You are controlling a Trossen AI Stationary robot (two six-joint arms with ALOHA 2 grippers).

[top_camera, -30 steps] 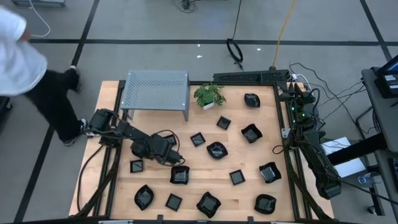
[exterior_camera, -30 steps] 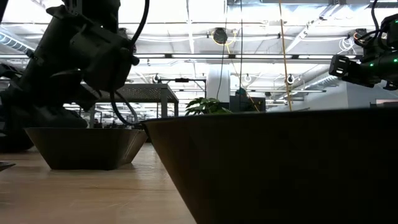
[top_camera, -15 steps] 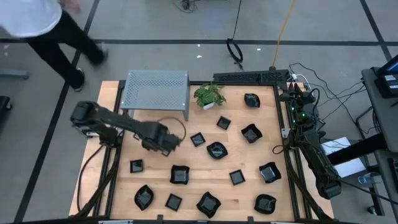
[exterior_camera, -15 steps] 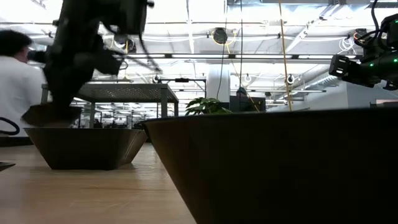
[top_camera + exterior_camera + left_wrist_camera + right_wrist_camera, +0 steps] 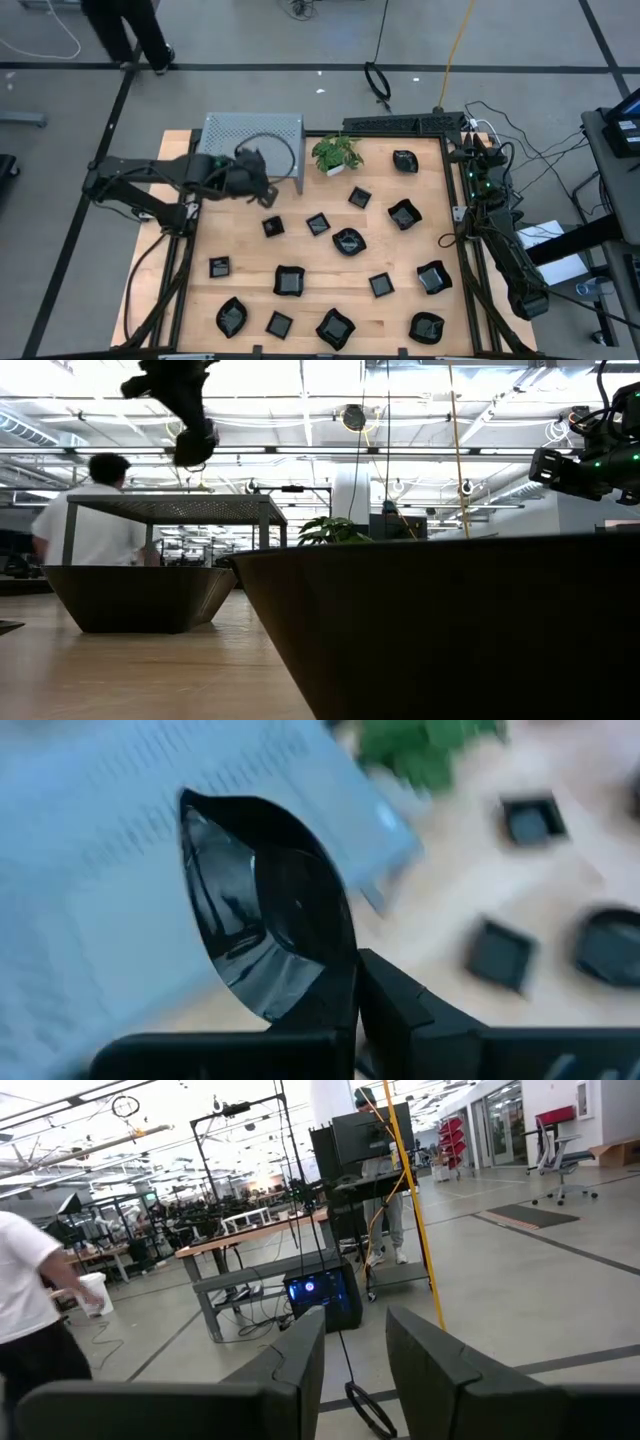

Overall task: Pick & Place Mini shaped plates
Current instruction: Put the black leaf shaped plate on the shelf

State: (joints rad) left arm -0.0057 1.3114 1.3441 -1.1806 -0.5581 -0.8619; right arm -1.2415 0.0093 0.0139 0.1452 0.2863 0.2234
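My left gripper (image 5: pixel 258 180) is raised at the near edge of the grey perforated rack (image 5: pixel 250 138) and is shut on one black glossy mini plate (image 5: pixel 270 910). In the low view the gripper (image 5: pixel 190 430) hangs high above the rack top (image 5: pixel 190 508). Several more mini plates rest flat on the wooden table, among them a square one (image 5: pixel 272 227) just below the gripper and a rounded one (image 5: pixel 348 241). My right arm (image 5: pixel 500 250) waits along the table's right edge, with its gripper (image 5: pixel 355 1350) open and facing the room. My left gripper pinches the mini plate between its two fingers (image 5: pixel 400 1010) at the plate's wall, by the rim (image 5: pixel 345 982). The plate is lifted clear of the table, stands tilted on edge beyond the fingers, and shows its hollow inside over the rack.
A small green potted plant (image 5: pixel 337 153) stands right of the rack near the far edge. Two big-looking plates (image 5: pixel 140 595) fill the low view's foreground. Cables and a power strip (image 5: pixel 410 123) run along the far right. A person (image 5: pixel 125 30) walks on the floor beyond the far left corner.
My left gripper has risen from low over the table's middle left and swung toward the far edge, up to the grey rack, carrying the plate. A square plate that the arm covered now shows on the table. The person has walked past the far left corner.
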